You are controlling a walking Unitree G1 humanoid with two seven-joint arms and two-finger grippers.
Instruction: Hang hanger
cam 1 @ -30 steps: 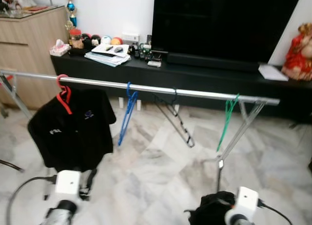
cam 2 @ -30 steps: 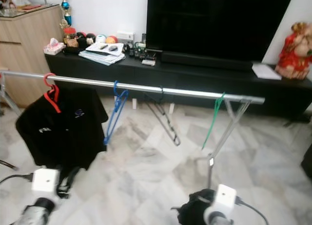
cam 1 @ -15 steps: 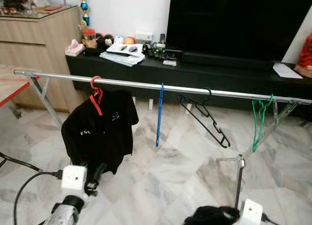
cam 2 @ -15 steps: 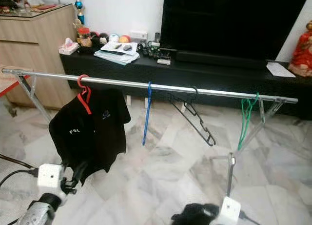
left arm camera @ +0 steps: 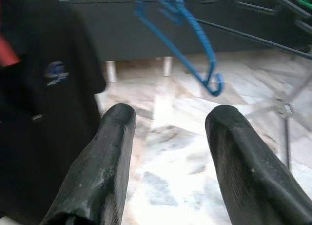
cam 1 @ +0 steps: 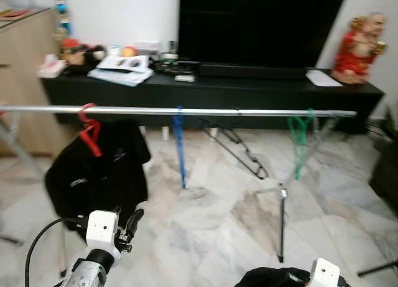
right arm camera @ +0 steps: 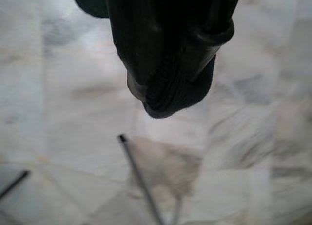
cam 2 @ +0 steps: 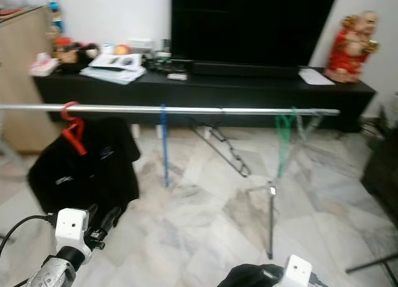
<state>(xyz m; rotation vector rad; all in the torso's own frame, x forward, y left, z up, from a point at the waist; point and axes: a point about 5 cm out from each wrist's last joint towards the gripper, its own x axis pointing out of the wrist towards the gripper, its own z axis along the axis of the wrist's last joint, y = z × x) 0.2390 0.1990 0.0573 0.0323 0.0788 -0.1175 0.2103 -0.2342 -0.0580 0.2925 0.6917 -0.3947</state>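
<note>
Rail (cam 1: 205,112) of silver metal spanned the room horizontally, in front of a black TV console (cam 1: 249,91). Carried four hangers, from the robot's left to right: red hanger (cam 1: 89,132) bearing a black shirt (cam 1: 93,172), blue hanger (cam 1: 180,144) hanging edge-on, black hanger (cam 1: 239,151) tilted, green hanger (cam 1: 299,137) near the rail's right end, just beside the rack leg (cam 1: 282,218). All four hooked over the rail and clear of the marble floor (cam 1: 205,225).

Left gripper (left arm camera: 168,137) stood low and to the left, level with the shirt's lower part, fingers (left arm camera: 105,161) spread apart with nothing between them. Pointed toward the shirt and the blue hanger (left arm camera: 190,49); both lay ahead of the fingertips, apart from them, no contact.

Right gripper (right arm camera: 168,49) sat at the lower right, well below the rail and well apart from every hanger. Closed on a dark knitted fabric (right arm camera: 173,88) that bulged past the fingertips; same dark bundle visible at the bottom edge in the head views (cam 1: 270,277). Could not tell whether a hanger lay inside the fabric. Pointed down at the floor, with a thin dark rack leg standing on the tiles beneath.

Red figurine (cam 1: 356,47) stood at the console's right end; papers (cam 1: 121,69) and small items at its left end.
</note>
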